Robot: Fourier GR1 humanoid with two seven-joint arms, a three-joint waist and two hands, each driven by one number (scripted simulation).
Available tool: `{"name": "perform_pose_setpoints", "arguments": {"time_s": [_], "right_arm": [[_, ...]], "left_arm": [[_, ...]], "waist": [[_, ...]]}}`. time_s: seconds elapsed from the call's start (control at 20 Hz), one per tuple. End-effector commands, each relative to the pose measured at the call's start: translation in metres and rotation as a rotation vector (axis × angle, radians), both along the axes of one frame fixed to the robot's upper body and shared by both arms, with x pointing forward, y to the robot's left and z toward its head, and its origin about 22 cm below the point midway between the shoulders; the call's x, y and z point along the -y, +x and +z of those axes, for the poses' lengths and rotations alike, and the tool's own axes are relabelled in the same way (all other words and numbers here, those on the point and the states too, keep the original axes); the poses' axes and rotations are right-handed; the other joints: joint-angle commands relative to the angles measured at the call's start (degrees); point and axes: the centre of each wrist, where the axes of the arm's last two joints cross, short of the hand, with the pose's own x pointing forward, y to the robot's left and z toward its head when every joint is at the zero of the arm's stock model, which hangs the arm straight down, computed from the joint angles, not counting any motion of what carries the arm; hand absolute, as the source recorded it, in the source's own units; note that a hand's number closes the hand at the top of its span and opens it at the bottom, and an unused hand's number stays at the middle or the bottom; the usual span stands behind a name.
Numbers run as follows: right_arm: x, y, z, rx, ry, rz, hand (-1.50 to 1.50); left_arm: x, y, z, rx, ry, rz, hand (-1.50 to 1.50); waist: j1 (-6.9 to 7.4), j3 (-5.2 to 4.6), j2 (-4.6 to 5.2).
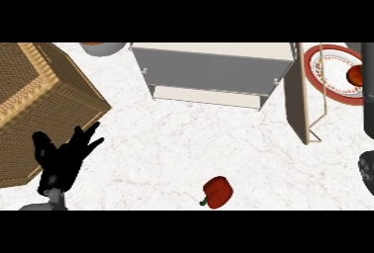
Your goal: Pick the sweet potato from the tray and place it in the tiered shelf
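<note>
The white marbled desk (182, 148) fills most of the head view. At the left, a big woven wicker tray (44, 94) is cut off by the edge of the view, with one corner pointing toward the middle of the desk. At the top centre stands the grey tiered shelf (211, 69), with a pale top and a pale lower ledge along its near side. Just beside the shelf on its right, a long pale panel (295, 99) runs toward the near side, with a thin wire frame along it. Further right, a round plate (325, 81) with a red rim is partly cut off by the view's edge, and a small reddish-orange round thing (355, 75) lies on it.

The left robot hand (64, 158) shows at the lower left. It is open with its fingers spread and straight, it holds nothing, and it lies over the tray's near edge and the desk beside it. A red bell pepper (217, 191) lies on the bare desk near the bottom centre, well apart from both the tray and the shelf. Only a dark sliver of the right robot hand (366, 170) shows at the right edge, so I cannot tell whether it is open or closed. A grey bowl (102, 48) peeks in at the top left, between the tray and the shelf.

The sweet potato cannot be made out with certainty anywhere in the view
</note>
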Motion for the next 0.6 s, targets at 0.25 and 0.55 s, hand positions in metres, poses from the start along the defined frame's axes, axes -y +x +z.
{"name": "perform_pose_setpoints", "arguments": {"time_s": [0.25,0.55], "right_arm": [[0.101,-0.049,0.003,0.076,0.125,-0.083,-1.5],[0.143,-0.088,0.0,0.033,0.106,-0.038,-1.5]], "left_arm": [[-0.005,-0.009,-0.015,-0.071,-0.004,0.063,0.0],[-0.023,0.0,-0.002,-0.053,0.005,0.042,0.0]], "waist": [[-1.49,-0.45,-0.07],[-0.73,-0.51,0.21]]}}
